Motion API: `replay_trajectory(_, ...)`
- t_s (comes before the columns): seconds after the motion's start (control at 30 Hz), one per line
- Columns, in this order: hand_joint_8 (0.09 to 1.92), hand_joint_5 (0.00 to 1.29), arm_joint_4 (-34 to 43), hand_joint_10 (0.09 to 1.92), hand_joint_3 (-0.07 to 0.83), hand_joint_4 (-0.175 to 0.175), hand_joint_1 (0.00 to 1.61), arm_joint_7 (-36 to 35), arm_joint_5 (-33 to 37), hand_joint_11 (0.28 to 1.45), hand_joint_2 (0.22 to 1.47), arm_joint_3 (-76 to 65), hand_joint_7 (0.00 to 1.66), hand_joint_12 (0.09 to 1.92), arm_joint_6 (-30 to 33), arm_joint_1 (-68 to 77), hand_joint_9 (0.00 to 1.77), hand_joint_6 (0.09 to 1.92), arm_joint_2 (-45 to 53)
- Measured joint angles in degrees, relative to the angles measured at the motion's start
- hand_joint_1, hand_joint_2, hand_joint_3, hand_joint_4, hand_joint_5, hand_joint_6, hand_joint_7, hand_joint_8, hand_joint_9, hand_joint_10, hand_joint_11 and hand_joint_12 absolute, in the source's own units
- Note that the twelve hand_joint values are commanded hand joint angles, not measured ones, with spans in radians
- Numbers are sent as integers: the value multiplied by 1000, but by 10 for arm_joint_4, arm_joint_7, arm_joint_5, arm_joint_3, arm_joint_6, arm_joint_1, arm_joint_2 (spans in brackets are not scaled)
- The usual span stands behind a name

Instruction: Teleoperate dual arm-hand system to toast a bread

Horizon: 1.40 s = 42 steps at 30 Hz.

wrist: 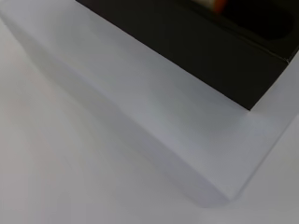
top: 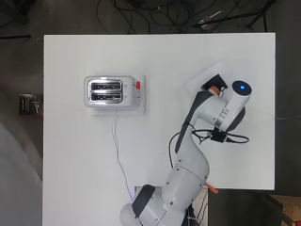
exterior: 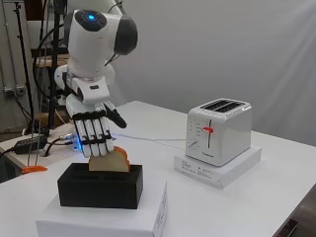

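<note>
- Nearest the wrist camera lies the flat white cardboard box (wrist: 154,140), with the black rectangular slotted holder (wrist: 196,51) resting on top of it; a sliver of tan and orange at that view's edge is probably the bread.
- Tan slice of bread with an orange-brown crust (exterior: 112,161) stands upright in a slot of the black holder (exterior: 101,186), its upper part rising above the rim.
- Black and white robot hand (exterior: 94,129) hangs directly above the holder, fingers straight, held side by side and pointing down; the fingertips (exterior: 98,148) reach the top edge of the slice, though contact cannot be confirmed. The thumb juts out sideways, apart from the bread, so no pinch is formed.
- White two-slot toaster with a red lever (exterior: 218,131) stands well apart from the holder on its own low white base (exterior: 217,173); in the overhead view both slots (top: 106,91) look dark and empty.
- Red lever (exterior: 208,130) sits in the upper part of its track, judged not yet pressed.
- Progress, as judged: early stage. The slice remains in the holder. Grasping, carrying to the toaster, insertion and lever pressing all remain.
</note>
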Motion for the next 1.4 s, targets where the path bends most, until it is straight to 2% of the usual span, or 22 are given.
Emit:
replay_trajectory(0.07, 87, 263, -6, 87, 4, -71, 245, 2, -4, 368, 972, 3, 336, 87, 8, -1, 381, 87, 4)
replay_trajectory(0.13, 87, 491, -2, 120, 2, -56, 523, -3, 7, 607, 1059, 5, 798, 87, 14, -4, 881, 87, 19)
replay_trajectory(0.17, 87, 562, -1, 93, 1, -43, 589, -14, 16, 619, 1079, 4, 858, 87, 18, -6, 937, 87, 23)
replay_trajectory(0.2, 270, 672, -1, 87, 2, -44, 825, -28, 25, 634, 1100, 2, 961, 87, 21, -9, 1017, 454, 25)
replay_trajectory(0.23, 451, 751, -1, 336, 1, -92, 1061, -44, 33, 695, 1099, 0, 1014, 87, 21, -12, 1076, 798, 28)
replay_trajectory(0.27, 580, 781, 2, 593, 2, -130, 1212, -55, 39, 755, 1098, -1, 1032, 87, 21, -14, 1101, 1004, 34)
replay_trajectory(0.3, 664, 788, 4, 761, 1, -152, 1294, -59, 44, 792, 1101, -4, 1034, 87, 22, -16, 1109, 1119, 40)
replay_trajectory(0.33, 710, 787, 3, 855, 0, -165, 1336, -56, 50, 811, 1103, -5, 1033, 87, 24, -17, 1110, 1178, 42)
replay_trajectory(0.5, 769, 762, -14, 971, 0, -175, 1371, -8, 42, 833, 1110, 5, 1027, 87, 32, -15, 1099, 1233, 13)
replay_trajectory(0.57, 714, 798, -18, 579, -5, -140, 1287, -1, 41, 850, 1116, 15, 1132, 87, 34, -13, 1222, 1205, -8)
replay_trajectory(0.6, 720, 800, -22, 396, -1, -143, 1267, -3, 41, 860, 1117, 20, 1155, 87, 37, -12, 1290, 1195, -20)
replay_trajectory(0.67, 751, 798, -29, 170, 0, -159, 1254, -11, 41, 869, 1120, 34, 1167, 101, 50, -10, 1382, 1177, -60)
replay_trajectory(0.73, 831, 766, -40, 87, 2, -170, 1246, -32, 45, 853, 1136, 48, 1134, 112, 75, -7, 1401, 1203, -107)
replay_trajectory(0.87, 941, 714, -19, 87, 1, -175, 1235, -85, 54, 831, 1164, 81, 1076, 108, 90, 1, 1387, 1268, -158)
replay_trajectory(1.07, 1001, 703, 112, 87, 0, -175, 1233, -193, 67, 821, 1172, 161, 1058, 97, -20, 21, 1409, 1246, -78)
replay_trajectory(1.17, 975, 723, 195, 87, -1, -175, 1237, -181, 78, 814, 1163, 204, 1074, 87, -104, 37, 1419, 1219, -26)
replay_trajectory(1.3, 948, 749, 255, 87, -1, -175, 1242, -134, 93, 816, 1151, 272, 1091, 87, -159, 61, 1434, 1187, 22)
replay_trajectory(1.4, 958, 781, 321, 87, -1, -174, 1246, -109, 100, 838, 1142, 294, 1094, 87, -214, 82, 1458, 1134, 94)
